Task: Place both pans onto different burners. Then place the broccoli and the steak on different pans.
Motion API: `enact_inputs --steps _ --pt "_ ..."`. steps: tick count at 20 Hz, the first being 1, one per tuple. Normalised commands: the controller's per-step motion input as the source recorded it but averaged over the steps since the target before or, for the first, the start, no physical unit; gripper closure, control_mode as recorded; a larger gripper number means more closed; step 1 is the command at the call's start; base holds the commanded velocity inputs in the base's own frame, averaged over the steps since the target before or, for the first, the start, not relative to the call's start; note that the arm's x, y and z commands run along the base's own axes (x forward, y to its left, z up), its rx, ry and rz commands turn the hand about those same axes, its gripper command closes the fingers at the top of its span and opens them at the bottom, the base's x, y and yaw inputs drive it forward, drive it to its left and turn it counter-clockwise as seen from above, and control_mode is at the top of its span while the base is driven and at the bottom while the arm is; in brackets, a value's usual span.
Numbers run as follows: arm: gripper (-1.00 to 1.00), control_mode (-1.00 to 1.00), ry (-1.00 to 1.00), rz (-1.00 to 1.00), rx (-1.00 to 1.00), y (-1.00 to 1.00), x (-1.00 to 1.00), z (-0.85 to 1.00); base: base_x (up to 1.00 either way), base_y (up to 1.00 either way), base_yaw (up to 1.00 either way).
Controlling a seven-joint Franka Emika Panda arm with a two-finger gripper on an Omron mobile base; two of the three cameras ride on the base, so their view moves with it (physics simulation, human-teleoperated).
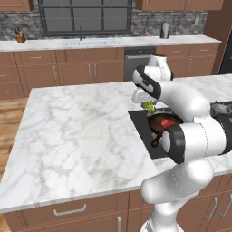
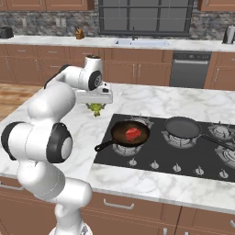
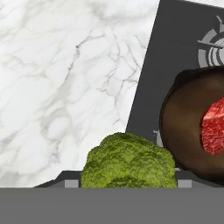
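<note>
The work surface is a white marble island counter point(image 2: 151, 98) with a black glass cooktop point(image 2: 160, 158) set into it. Beyond the island, wooden cabinets point(image 2: 41, 64) run below a window point(image 2: 142, 16), with a sink point(image 2: 140, 42) and a dark dishwasher point(image 2: 186, 69) in that run. The rust-brown pan point(image 2: 130, 134) sits on the front-left burner of the cooktop, handle pointing toward the counter's front edge, with the steak point(image 2: 133, 133) lying inside it. The near-black pan point(image 2: 182, 127) sits on the next burner to the right of the rust-brown pan. The gripper point(image 2: 95, 109) hangs above the marble, just left of the cooktop's left edge. Its jaws stand partly open, closed on the broccoli point(image 3: 127, 162), which is held clear of the counter between the fingertips.
</note>
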Motion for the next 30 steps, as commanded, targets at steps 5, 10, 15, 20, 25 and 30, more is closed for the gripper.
enact_inputs --steps 5,10,15,20,25,30 --pt "1.0 -1.0 0.0 -0.02 0.0 -1.0 0.0 0.07 0.0 0.0 0.0" --pt "1.0 -1.0 0.0 -0.02 0.0 -1.0 0.0 0.01 0.0 0.0 0.0" --pt "1.0 -1.0 0.0 -0.01 0.0 -1.0 0.03 0.0 0.0 0.0 0.0" --pt "1.0 -1.0 0.0 0.0 0.0 -0.93 0.19 0.0 0.0 0.0 0.0" --pt "1.0 -1.0 0.0 0.0 0.0 -0.59 0.45 0.0 0.0 0.0 0.0" --pt "1.0 -1.0 0.0 0.0 0.0 -0.38 0.5 -0.02 0.0 0.0 0.0"
